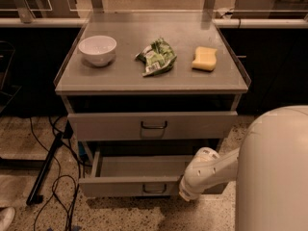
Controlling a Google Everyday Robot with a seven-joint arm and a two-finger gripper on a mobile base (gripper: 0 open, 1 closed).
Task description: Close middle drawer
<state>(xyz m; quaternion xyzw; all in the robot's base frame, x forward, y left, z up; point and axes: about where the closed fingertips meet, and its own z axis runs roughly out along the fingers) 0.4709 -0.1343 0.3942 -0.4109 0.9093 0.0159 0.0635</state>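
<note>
The middle drawer [130,168] of the grey metal cart is pulled far out, a wide shallow tray that looks empty. Its flat front panel [120,187] carries a small dark loop handle [155,188]. The uppermost drawer front [153,125] above it stands out only slightly. The lowest drawer is hidden below. My white arm [208,170] reaches in from the right. My gripper [185,194] is at the right end of the middle drawer's front panel, right of the handle, and the arm's last link hides it.
On the cart top [120,76] stand a white bowl [97,49], a green snack bag [156,57] and a yellow sponge [205,58]. Black cables and a dark pole [45,174] lie on the floor to the left. My white body [274,172] fills the lower right.
</note>
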